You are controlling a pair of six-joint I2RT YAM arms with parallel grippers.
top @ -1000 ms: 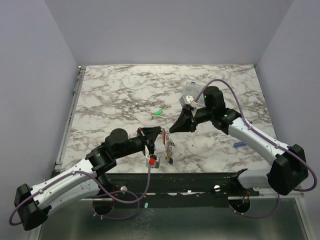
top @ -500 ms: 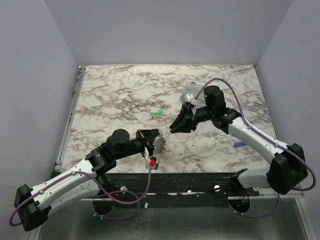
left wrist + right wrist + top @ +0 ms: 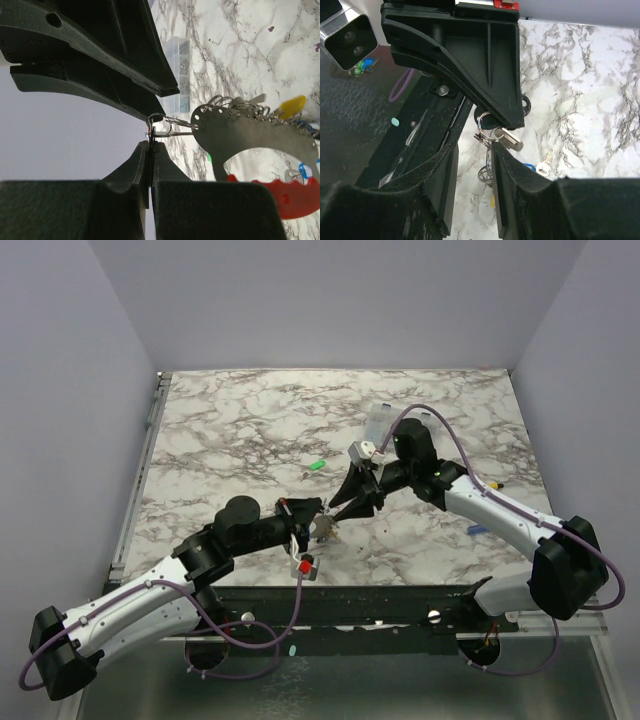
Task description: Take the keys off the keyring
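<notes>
My left gripper (image 3: 151,144) is shut on the keyring (image 3: 159,125), a thin wire loop standing just past its tips. From the loop hangs a grey curved plate (image 3: 240,135) strung with small rings and the keys (image 3: 292,105), one with a yellow tag. In the right wrist view the keyring (image 3: 485,131) and a silver key (image 3: 511,140) sit under the left gripper's black fingers (image 3: 480,75). My right gripper (image 3: 472,167) is open just below the loop, its right finger touching the rings. From above, the two grippers meet at the bunch (image 3: 323,528).
A loose key with a blue tag (image 3: 545,164) lies on the marble. A green-tagged key (image 3: 319,465) lies mid-table. A blue piece (image 3: 477,530) lies under the right forearm. A clear compartment box (image 3: 380,420) stands at the back right.
The right gripper has opened and moved down-left to the keyring. The left gripper stayed shut on the ring, and the bunch swung up closer to it.
</notes>
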